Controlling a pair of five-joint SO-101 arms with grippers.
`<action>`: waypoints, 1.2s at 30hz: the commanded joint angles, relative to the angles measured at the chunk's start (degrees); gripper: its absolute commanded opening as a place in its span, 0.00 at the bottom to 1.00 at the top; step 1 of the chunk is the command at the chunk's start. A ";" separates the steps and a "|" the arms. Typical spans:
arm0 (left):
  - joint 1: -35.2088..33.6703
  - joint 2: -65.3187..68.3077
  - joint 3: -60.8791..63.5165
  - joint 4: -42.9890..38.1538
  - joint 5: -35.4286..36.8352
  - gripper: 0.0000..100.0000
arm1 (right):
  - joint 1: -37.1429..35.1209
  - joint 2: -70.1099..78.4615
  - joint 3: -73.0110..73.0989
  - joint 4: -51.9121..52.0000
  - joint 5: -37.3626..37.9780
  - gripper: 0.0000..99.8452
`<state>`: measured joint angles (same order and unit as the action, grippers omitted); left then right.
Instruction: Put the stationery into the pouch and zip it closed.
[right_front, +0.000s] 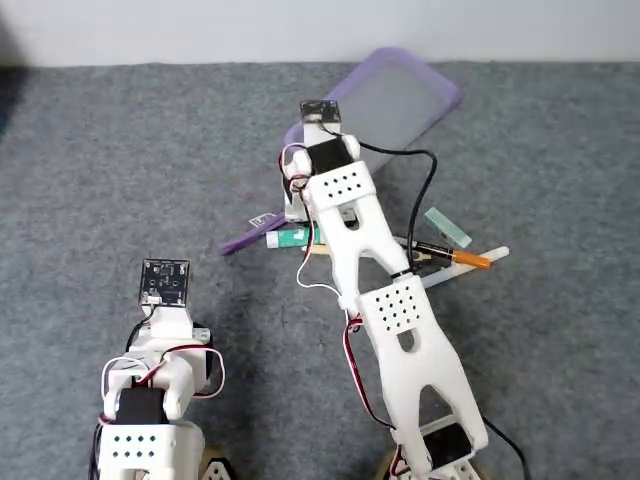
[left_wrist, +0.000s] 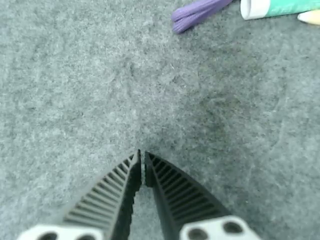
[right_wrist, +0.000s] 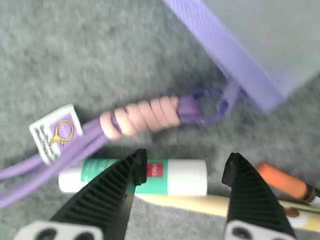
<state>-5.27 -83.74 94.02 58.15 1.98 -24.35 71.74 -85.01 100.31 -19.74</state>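
Grey felt (right_front: 120, 170) runs flat up to a pale wall (right_front: 200, 30). The left gripper (left_wrist: 141, 160) sits closed above it; the right gripper (right_wrist: 187, 156) gapes over the glue stick (right_wrist: 180, 176).

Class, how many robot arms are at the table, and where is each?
2. The left arm sits at the near-left edge; the right arm extends over the glue stick beside the purple pouch. None seems hidden.
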 joint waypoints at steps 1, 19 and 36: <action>-0.09 -0.70 -0.57 -0.97 -0.79 0.01 | 4.09 -2.07 -4.22 2.42 0.53 0.26; -0.09 -0.70 -0.57 -0.97 -0.79 0.01 | 0.92 -3.21 -3.96 -9.80 0.09 0.27; -0.09 -0.70 -0.57 -0.97 -0.79 0.01 | -0.48 4.62 -3.87 -2.86 0.18 0.26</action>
<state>-5.27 -83.74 94.02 58.15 1.98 -26.20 76.48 -87.56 93.63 -19.91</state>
